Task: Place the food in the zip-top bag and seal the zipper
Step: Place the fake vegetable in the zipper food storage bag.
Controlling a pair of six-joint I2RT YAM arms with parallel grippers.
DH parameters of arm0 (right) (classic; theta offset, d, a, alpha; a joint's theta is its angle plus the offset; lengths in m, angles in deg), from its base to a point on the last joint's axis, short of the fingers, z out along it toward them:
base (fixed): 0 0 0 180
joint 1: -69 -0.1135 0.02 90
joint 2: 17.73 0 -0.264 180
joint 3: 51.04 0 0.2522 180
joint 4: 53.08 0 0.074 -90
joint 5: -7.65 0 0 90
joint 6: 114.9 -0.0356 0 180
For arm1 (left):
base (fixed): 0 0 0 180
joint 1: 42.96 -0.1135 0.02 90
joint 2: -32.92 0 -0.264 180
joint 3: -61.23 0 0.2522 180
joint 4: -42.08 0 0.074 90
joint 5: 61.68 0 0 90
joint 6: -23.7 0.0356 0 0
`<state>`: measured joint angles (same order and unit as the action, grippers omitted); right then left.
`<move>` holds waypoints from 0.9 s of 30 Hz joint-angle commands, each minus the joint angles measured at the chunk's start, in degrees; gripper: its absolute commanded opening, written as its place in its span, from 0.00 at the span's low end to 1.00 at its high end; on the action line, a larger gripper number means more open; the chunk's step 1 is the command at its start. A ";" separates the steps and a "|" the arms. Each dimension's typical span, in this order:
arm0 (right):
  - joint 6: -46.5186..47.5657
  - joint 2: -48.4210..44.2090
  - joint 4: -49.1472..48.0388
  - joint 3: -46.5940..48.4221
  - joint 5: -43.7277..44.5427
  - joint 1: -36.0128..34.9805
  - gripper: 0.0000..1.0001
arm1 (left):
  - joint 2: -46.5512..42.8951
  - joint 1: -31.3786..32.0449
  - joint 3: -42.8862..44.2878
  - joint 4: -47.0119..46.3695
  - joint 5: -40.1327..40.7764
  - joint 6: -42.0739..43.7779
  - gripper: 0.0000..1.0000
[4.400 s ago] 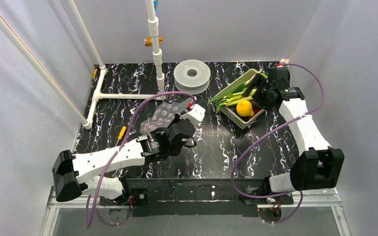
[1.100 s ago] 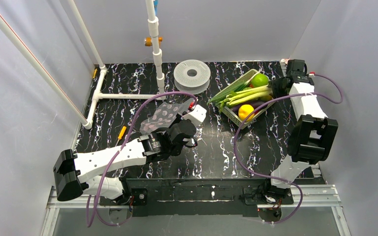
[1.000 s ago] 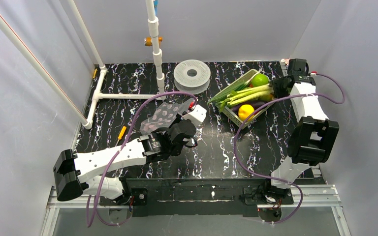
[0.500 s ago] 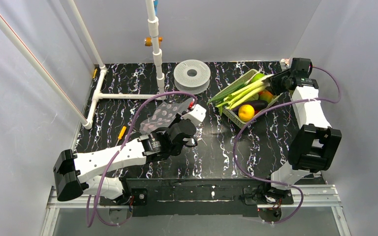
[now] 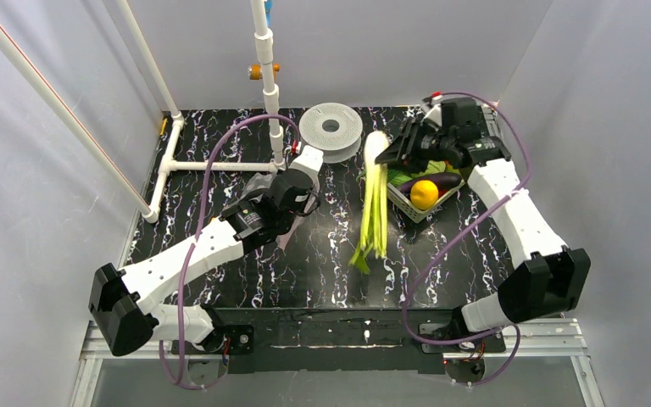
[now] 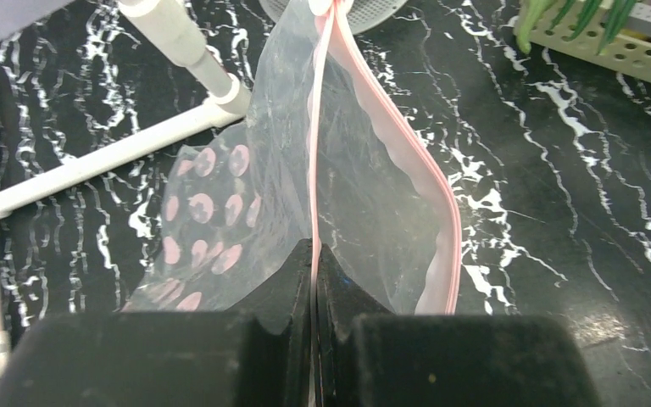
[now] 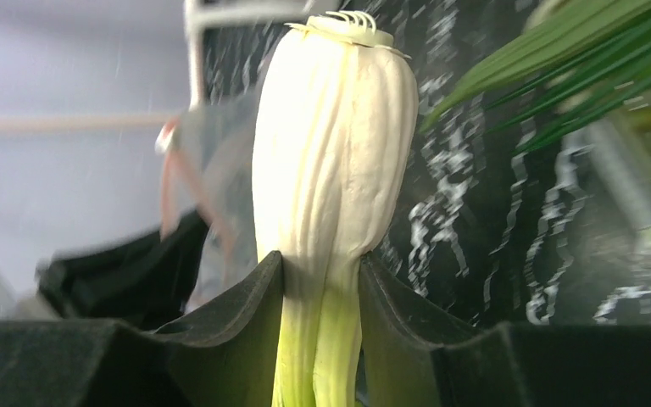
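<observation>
- The left gripper [image 6: 314, 254] was closed tight on the zipper [image 6: 316, 153]. It pinched one lip of the pink strip between its dark fingers [image 6: 288, 280].
- The bag [image 6: 280, 170] was stretched out from that grip towards 12 o'clock in the left wrist view. Its other lip bowed out to 3 o'clock, so the mouth stood open. Pink dots showed on its part at 9 o'clock.
- In the top view, this gripper [image 5: 305, 163] was at about 11 o'clock from the middle of the table [image 5: 322, 263]. It was near the grey spool [image 5: 331, 127] and the white pipe frame [image 5: 220, 165]. The bag was hard to see from there.
- The right gripper [image 7: 322, 271] was holding the stalk [image 7: 335, 144]. Its two pads pressed on the sides just under the thick white end, and the jaws were part open around it.
- In the top view, the stalk [image 5: 375, 212] was hanging in the air, with the white end at 12 o'clock and the green leaves at 6 o'clock. It was just beside the basket [image 5: 414, 212], at its 9 o'clock side.
- The basket stood at about 2 o'clock on the table. The yellow piece [image 5: 424, 193] and the eggplant [image 5: 441, 181] were lying inside it, touching each other.
- The stalk and the bag were apart, with black table between them.
</observation>
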<state>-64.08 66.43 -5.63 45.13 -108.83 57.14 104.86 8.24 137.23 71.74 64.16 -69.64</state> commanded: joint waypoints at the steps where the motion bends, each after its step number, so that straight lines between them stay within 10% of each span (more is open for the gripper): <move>1: 3.54 -4.83 1.64 -2.51 -9.06 -8.01 0.01 | -0.53 -1.79 0.64 0.06 -7.42 -3.94 0.00; 13: -2.54 -5.88 -1.00 -4.69 -10.45 -24.42 0.01 | -0.23 -2.82 -0.57 -1.83 -12.56 -6.54 0.00; 27: -11.31 -1.70 -2.32 -6.91 -1.67 -25.50 0.01 | -4.31 -2.84 -3.85 -6.34 -10.52 -6.27 0.00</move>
<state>-73.04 65.53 -5.58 37.85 -113.42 31.74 104.30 5.53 135.15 68.88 51.55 -75.93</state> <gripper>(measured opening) 0.422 0.009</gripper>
